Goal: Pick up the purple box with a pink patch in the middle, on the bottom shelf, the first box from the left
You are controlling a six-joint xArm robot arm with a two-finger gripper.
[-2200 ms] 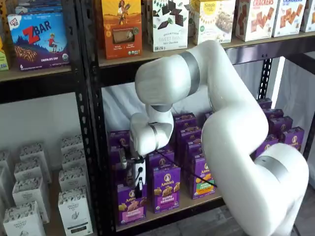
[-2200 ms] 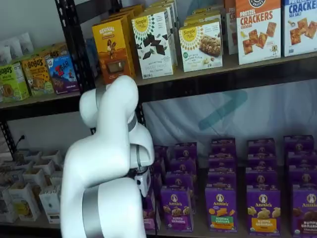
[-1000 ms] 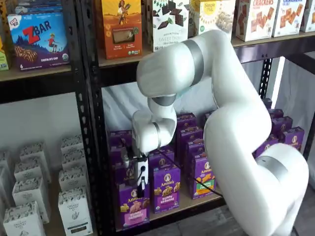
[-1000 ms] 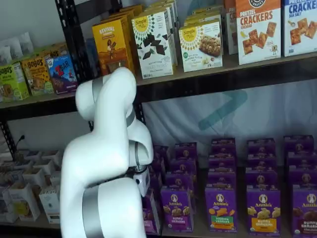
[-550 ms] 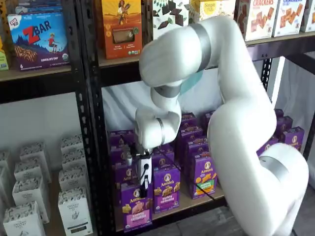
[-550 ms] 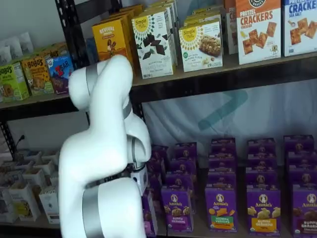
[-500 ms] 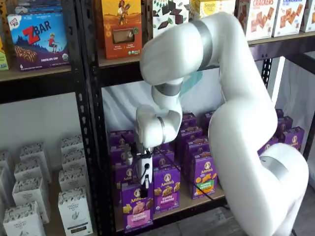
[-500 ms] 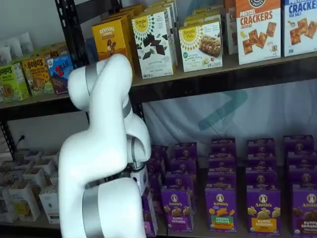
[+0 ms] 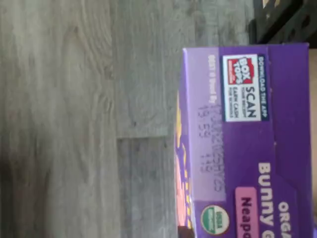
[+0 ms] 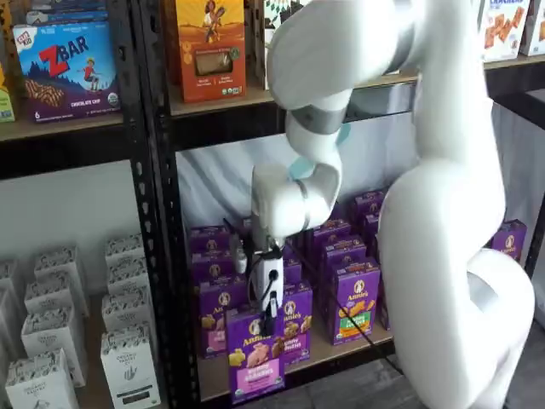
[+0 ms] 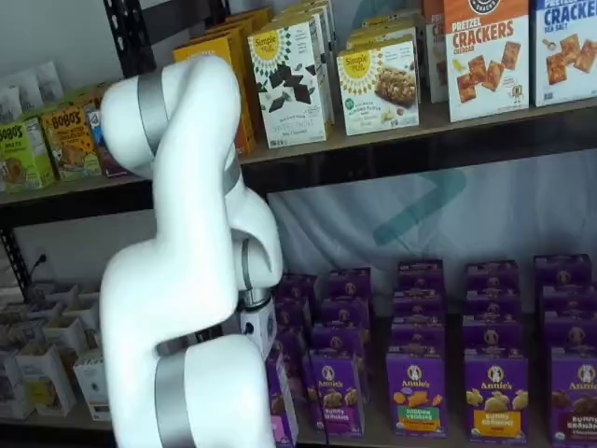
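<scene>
Now, operator, your readings:
Hand: the hand point(image 10: 270, 322) is closed on the top of the purple box point(image 10: 255, 356).
Box: you have it upright, out past the front edge of the bottom shelf point(image 10: 328, 351).
Wrist view: your box top point(image 9: 247, 144) over grey wood floor point(image 9: 74, 124).
Neighbours: other purple boxes point(image 10: 353, 300) stand behind.

Purple box point(image 10: 255, 355): upright Annie's carton, round logo near top, snack picture, pink patch near the bottom. It sits in front of the other purple boxes, at the front edge of the bottom shelf point(image 10: 328, 354), a tan board. The wrist view shows its top panel point(image 9: 247, 144) over grey wood-look floor.
</scene>
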